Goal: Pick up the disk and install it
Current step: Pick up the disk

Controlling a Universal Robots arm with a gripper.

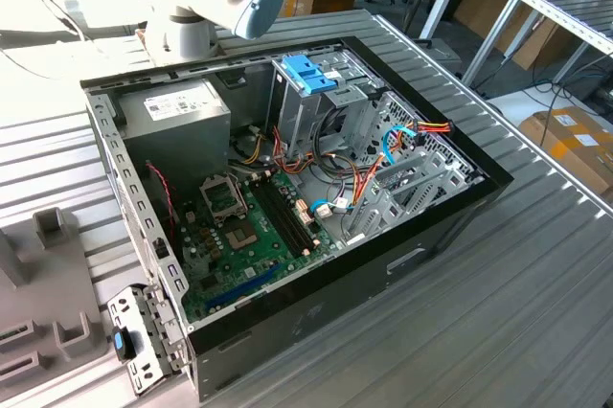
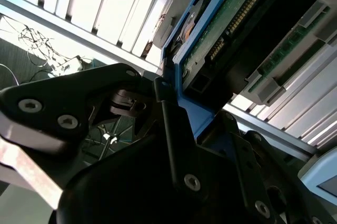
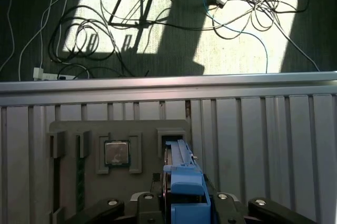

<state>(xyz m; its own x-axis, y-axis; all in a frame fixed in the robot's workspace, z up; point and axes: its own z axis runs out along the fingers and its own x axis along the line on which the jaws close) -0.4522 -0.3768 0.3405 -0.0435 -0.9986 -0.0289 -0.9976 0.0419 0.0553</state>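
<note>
Blue-railed disk sits clamped in the tool, and a grey tray holds a chip.

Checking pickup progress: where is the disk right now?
In the first wrist view the disk stands on edge, held in the gripper, above the grey fixture plate and near the processor chip seated in it.
</note>
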